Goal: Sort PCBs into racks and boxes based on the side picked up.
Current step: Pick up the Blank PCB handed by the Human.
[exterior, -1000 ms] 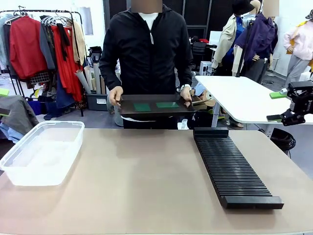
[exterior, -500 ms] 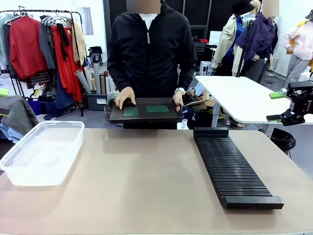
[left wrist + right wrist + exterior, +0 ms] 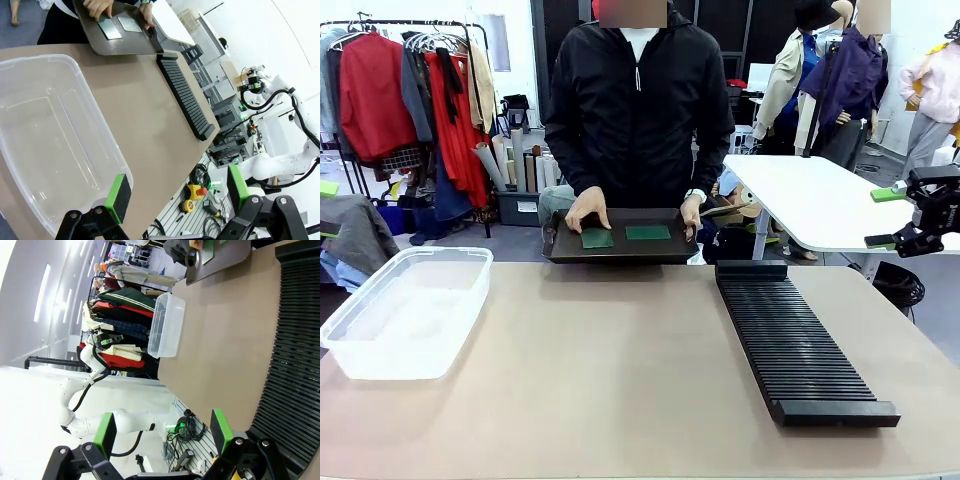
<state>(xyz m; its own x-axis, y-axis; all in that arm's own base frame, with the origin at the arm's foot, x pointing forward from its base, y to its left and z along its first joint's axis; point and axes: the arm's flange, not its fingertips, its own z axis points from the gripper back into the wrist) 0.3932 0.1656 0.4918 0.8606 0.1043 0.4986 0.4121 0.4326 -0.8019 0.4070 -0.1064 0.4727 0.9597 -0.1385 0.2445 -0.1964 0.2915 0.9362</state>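
The right tool (image 3: 882,217) and the left tool (image 3: 177,195), both with jaws wide and empty, hang beyond the ends of the desk (image 3: 620,380). Step in hand, as judged: delivery of boards, with no sorting begun. The clear plastic tub (image 3: 390,360) on the robot's left and the slotted black rack (image 3: 790,340) on its right stand empty. A person holds a shallow black tray (image 3: 620,252) at the far edge, one hand (image 3: 588,208) touching the left of two green PCBs (image 3: 647,232) lying flat inside. The next move calls for a long reach once that hand clears; the tray's rim may hinder a pinch.
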